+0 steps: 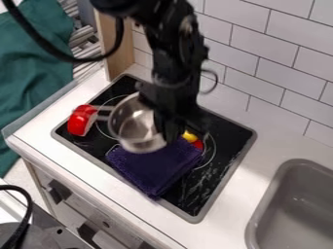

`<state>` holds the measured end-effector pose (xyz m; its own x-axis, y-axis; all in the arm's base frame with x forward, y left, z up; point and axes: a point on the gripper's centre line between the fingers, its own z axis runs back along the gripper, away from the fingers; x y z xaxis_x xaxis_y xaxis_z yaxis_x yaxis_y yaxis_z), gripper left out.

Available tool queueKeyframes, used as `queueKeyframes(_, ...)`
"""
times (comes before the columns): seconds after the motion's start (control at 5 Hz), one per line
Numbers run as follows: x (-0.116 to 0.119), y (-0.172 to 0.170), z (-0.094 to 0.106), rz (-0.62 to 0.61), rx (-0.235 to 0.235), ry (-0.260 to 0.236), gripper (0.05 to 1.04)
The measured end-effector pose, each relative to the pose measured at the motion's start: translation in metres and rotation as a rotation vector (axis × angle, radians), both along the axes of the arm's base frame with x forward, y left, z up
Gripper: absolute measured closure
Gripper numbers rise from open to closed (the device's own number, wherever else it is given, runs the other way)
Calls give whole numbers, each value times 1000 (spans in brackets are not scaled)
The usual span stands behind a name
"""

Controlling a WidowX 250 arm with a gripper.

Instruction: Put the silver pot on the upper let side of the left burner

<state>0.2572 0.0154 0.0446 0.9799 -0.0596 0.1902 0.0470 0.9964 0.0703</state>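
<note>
The silver pot point(132, 125) is positioned over the left burner point(100, 130), beside the purple cloth point(155, 166), with the hand point(170, 130) at its rim, whether apart or clamped cannot be told; its rigid, probably light, slippery wall should be gripped at the rim.

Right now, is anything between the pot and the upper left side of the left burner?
Nothing visible blocks the pot itself from that side of the burner. The red thing is at the burner's left, by the handle's end, so the handle might nudge it.

Matte black robot arm, loose black cable
</note>
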Motion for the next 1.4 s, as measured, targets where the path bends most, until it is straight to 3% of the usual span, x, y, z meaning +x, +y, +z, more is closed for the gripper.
queueKeyframes(0.2, 23, 38, 3, -25, 16, -31, 1023)
queueKeyframes(0.8, 83, 84, -46, -190, -9, 13, 1023)
queueKeyframes(1.0, 87, 101, -58, -162, -24, 45, 1023)
queueKeyframes(1.4, 80, 113, -64, -134, -51, 63, 1023)
